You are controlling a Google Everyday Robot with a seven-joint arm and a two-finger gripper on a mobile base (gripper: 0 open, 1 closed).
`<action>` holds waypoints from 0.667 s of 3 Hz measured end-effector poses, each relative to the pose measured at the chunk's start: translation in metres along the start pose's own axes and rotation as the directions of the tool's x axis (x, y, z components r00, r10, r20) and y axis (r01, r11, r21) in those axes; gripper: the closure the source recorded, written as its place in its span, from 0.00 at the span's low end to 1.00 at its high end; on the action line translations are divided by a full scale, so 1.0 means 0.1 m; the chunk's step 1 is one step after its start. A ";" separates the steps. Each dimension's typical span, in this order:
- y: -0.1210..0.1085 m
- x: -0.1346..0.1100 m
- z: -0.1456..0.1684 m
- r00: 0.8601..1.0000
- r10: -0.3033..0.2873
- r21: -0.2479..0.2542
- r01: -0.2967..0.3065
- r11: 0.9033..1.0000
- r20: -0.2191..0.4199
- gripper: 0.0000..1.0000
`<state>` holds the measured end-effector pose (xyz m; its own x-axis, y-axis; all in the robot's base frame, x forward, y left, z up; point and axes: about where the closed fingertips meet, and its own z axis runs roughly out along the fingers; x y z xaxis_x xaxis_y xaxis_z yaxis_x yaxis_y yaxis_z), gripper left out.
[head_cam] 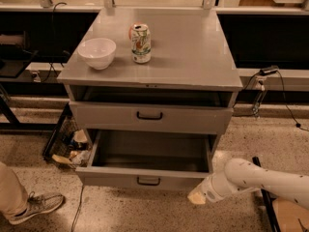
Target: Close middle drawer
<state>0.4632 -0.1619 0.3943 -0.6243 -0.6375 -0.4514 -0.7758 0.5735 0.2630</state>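
The middle drawer sticks out a long way from the grey cabinet. You can see right down into it, and it looks bare inside. Its little black handle sits in the middle of its low front.

Your gripper is down low, by the right end of that front, just under its bottom edge. The white arm comes in from the right. You cannot tell if the gripper is apart or together, and you cannot tell if it is touching the drawer. It holds nothing that you can see.

The drawer is metal, so it should be hard and stiff. It will not bend when you push it. It looks like it has nothing in it, so it is likely light and should slide easily. You do not need to grab it. Just push flat on the front, near the handle if you can. A push out at the end may turn it a bit and make it stick.

A white bowl and a can stand on top. A hard bump could shake them, so push slowly.
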 end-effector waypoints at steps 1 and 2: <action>-0.18 -0.38 -0.08 0.981 -0.176 0.095 0.169 0.981 0.076 1.00; -0.23 -0.51 -0.08 0.970 -0.223 0.116 0.212 0.970 0.096 1.00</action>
<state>0.5125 -0.1466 0.4178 -0.4238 -0.6972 -0.5782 -0.8746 0.4809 0.0611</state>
